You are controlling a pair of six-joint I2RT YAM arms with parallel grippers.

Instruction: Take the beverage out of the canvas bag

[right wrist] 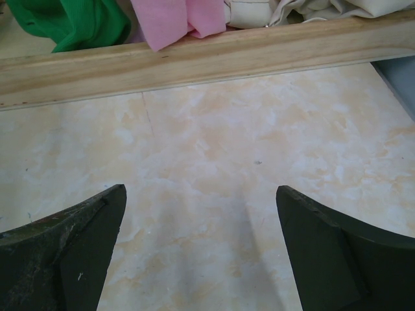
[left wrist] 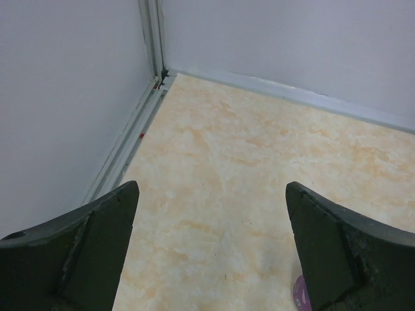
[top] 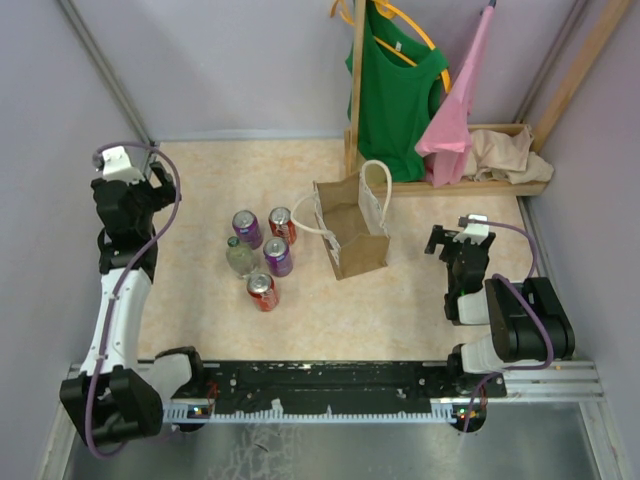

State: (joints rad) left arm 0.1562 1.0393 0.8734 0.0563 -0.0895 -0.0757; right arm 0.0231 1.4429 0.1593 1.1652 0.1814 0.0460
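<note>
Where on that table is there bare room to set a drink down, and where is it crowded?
Bare tabletop lies between the canvas bag and the right claw, in the far left corner ahead of the left claw, and along the near edge. It is crowded where the drinks cluster left of the bag.

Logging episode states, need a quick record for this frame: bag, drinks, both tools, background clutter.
canvas bag: upright, one rope handle raised, the other drooping toward the drinks; inside not visible
drinks outside bag: four cans, two purple and two red, plus one clear bottle, standing clustered left of the bag
left tool: open, empty, facing the back-left corner
right tool: open, empty, right of the bag, facing the wooden rack
on rack: green shirt, pink shirt, beige cloth
</note>
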